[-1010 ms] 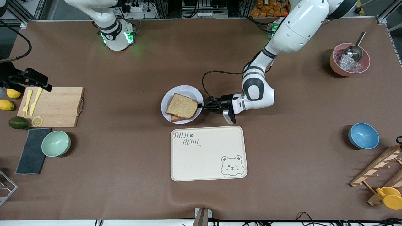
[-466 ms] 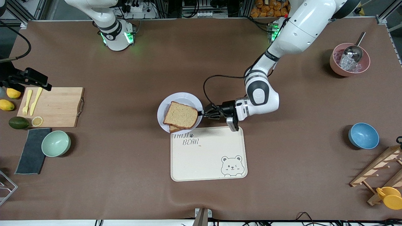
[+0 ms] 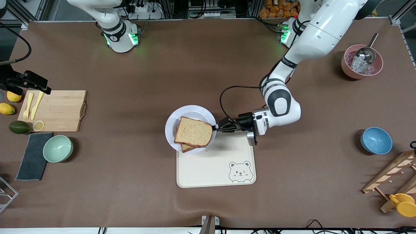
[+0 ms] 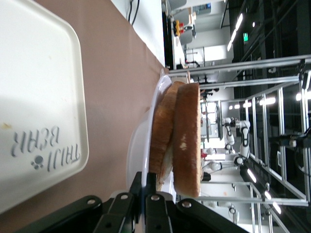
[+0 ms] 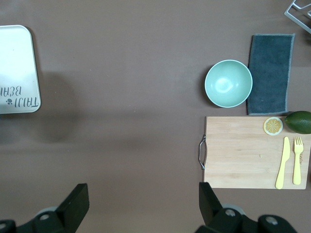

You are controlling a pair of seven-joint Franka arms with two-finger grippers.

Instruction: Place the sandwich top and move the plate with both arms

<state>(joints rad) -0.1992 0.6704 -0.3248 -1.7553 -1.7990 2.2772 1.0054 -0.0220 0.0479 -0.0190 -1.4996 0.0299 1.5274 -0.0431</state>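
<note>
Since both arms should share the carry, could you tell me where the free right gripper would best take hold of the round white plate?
Probably the bare rim of the round white plate toward the right arm's end, across from the left gripper, shut on the rim. The brown bread slice leaves rim clear there; come in level from the side.

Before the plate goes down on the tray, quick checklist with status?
1. Left claw shut on the plate rim: ok.
2. Sandwich top on the lower slice: ok, slightly offset.
3. Plate level: cannot tell.
4. Plate fully over the tray: not ok, it overlaps only the tray's corner.
5. Tray surface bare: ok where visible.
6. Right claw open, over bare table beside the cutting board, waiting: ok.
</note>
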